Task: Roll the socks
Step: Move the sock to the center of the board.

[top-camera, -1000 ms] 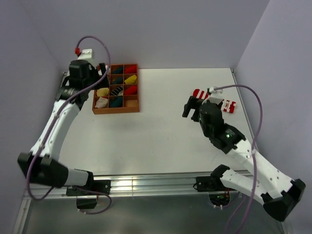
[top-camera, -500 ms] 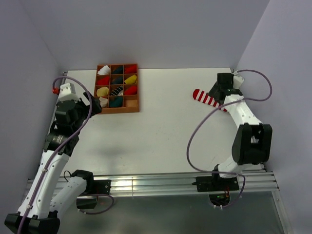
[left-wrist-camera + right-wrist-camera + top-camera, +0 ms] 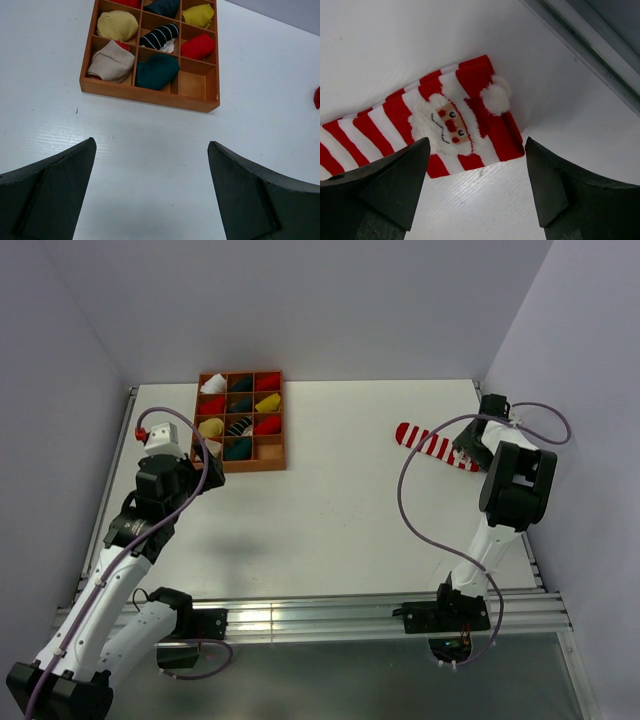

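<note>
Well, from overhead the red-and-white striped Santa sock (image 3: 433,444) lies flat by the far right edge of the table (image 3: 340,500). The right gripper (image 3: 468,448) is poised over its cuff end, presumably to start the roll there. The left gripper (image 3: 198,456) hangs beside the wooden tray (image 3: 240,468), far left. Its own camera shows wide, empty jaws facing the tray, where a beige bundle (image 3: 111,62) and a dark green bundle (image 3: 156,71) fill neighbouring near compartments. The right wrist view shows jaws spread either side of Santa's face, gripping nothing.

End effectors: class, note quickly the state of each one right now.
Left end effector: open, empty.
Right end effector: open, over the sock, not gripping it.
</note>
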{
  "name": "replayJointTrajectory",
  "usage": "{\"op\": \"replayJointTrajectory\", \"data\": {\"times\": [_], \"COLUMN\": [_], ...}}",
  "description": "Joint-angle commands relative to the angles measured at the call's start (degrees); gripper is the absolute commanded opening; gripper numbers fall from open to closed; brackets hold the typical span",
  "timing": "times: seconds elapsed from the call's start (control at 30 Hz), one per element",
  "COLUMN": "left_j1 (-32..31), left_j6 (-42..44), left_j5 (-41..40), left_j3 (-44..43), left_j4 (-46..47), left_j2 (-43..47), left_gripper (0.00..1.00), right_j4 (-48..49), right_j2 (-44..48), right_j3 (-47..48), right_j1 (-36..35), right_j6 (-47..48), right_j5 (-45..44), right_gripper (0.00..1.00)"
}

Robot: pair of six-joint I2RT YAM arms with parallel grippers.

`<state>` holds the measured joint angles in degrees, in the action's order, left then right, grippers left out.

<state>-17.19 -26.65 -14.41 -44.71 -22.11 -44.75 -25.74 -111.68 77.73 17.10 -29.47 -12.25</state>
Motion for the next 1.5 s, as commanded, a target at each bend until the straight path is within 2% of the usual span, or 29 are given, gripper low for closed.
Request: {"op": "replayJointTrajectory", "data": {"times": [0.0, 0.1, 0.23, 0.4, 0.5, 0.63, 0.67, 0.83, 1.1, 1.33, 1.47], "left_j1": [-0.9, -1.5, -2.0, -2.2, -2.3, -2.3, -2.3, -2.3, -2.3, -2.2, -2.2], "left_j6": [0.6, 0.8, 1.0, 1.1, 1.1, 1.1, 1.1, 1.1, 1.1, 1.3, 1.3], "left_j5": [-0.4, -0.5, -0.9, -0.9, -0.6, -0.5, -0.4, -0.8, -0.6, -1.0, -0.5], "left_j3": [-0.9, -1.0, -1.1, -1.2, -1.0, -1.1, -1.0, -1.0, -0.7, -0.8, -0.7], "left_j4": [1.4, 0.8, 0.7, 0.4, 0.4, 0.4, 0.4, 0.1, 0.1, 0.0, 0.2], "left_j2": [-0.5, -0.7, -0.5, -0.5, -0.8, -1.1, -1.0, -1.1, -1.4, -1.1, -1.1], "left_gripper": [1.00, 0.99, 1.00, 0.99, 0.99, 0.99, 0.99, 0.99, 0.99, 0.99, 0.99], "right_j4": [0.6, 1.5, 0.7, 0.2, 0.3, 0.6, 0.7, 3.1, 1.0, -5.1, -7.0], "right_j2": [-1.3, -0.3, 3.5, 11.7, 16.3, 18.9, 18.3, 13.3, -1.9, -9.7, -7.7], "right_j3": [3.3, 0.3, -5.5, -10.4, -12.8, -10.6, -9.5, -2.3, 10.8, 14.3, 10.3], "right_j1": [0.2, 0.2, -1.0, -9.9, -15.2, -15.5, -15.3, -10.2, -6.8, -6.6, -7.0], "right_j6": [2.3, 0.7, -0.9, 0.2, 0.0, 1.9, 2.4, 3.3, 2.9, 0.6, -1.1], "right_j5": [3.3, 7.1, 8.7, 9.5, 7.9, 3.2, 1.5, 3.5, 5.3, 9.7, 11.3], "right_gripper": [0.83, 0.78, 0.76, 0.76, 0.76, 0.75, 0.75, 0.75, 0.73, 0.69, 0.66]}}
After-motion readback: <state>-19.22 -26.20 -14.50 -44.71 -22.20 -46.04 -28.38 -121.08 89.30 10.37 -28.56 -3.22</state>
